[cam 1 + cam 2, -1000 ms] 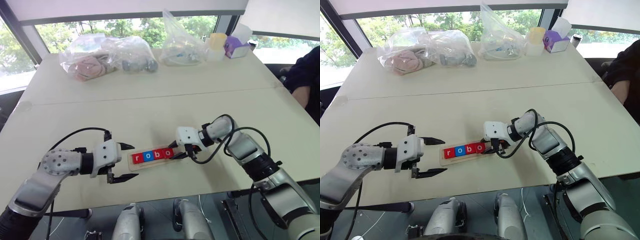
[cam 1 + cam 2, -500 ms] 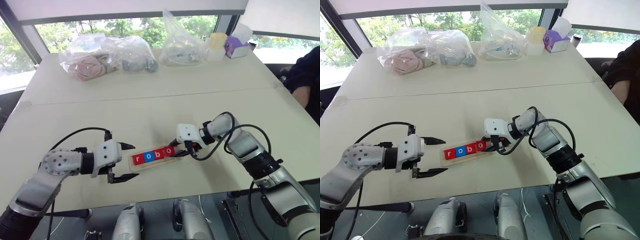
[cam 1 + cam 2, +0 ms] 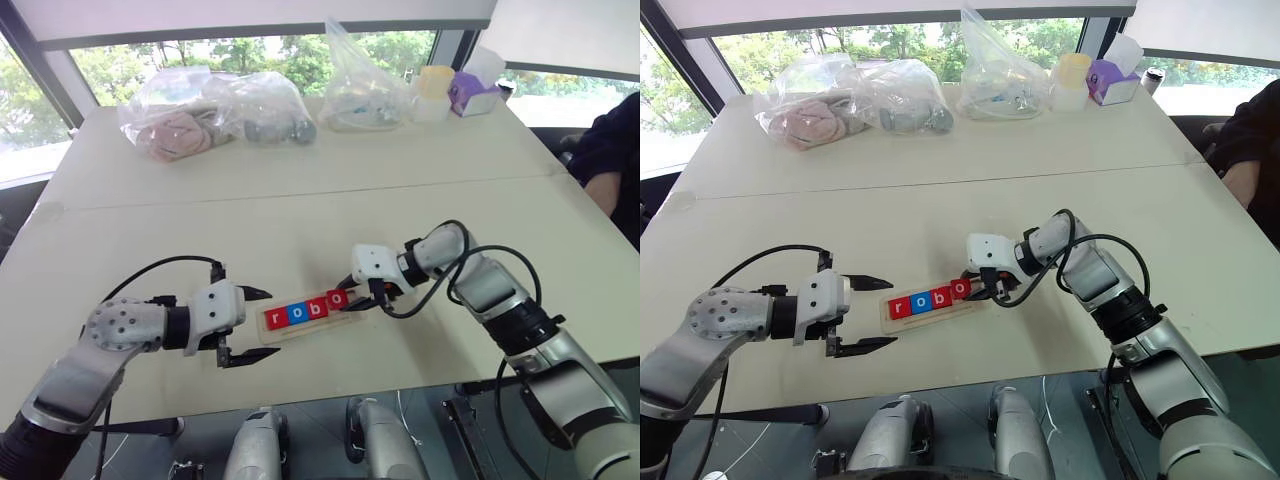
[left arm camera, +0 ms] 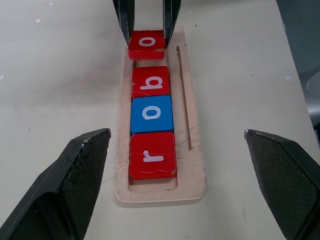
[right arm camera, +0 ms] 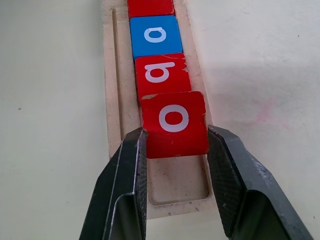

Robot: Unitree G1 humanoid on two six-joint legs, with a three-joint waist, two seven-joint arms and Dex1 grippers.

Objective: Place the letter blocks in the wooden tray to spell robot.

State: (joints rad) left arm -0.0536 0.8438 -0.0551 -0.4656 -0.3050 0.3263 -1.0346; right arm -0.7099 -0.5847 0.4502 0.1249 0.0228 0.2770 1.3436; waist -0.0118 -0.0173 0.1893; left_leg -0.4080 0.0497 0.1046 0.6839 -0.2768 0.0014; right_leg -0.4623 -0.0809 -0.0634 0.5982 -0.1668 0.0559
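The wooden tray (image 3: pixel 296 331) lies on the table near its front edge. In it sit, from its left end, a red r block (image 4: pixel 152 155), a blue o block (image 4: pixel 151 113) and a red b block (image 4: pixel 150 82). My right gripper (image 3: pixel 347 297) is shut on a red o block (image 5: pixel 174 122), holding it tilted over the tray just past the b, its near edge raised. The slot at the tray's right end (image 5: pixel 177 187) is bare. My left gripper (image 3: pixel 268 323) stands open at the tray's left end, with nothing between its fingers.
Several clear plastic bags (image 3: pixel 215 110) with soft items lie along the far edge. A pale yellow cup (image 3: pixel 433 88) and a purple tissue box (image 3: pixel 476 92) stand at the back right. A person's dark sleeve (image 3: pixel 610 150) shows at the right edge.
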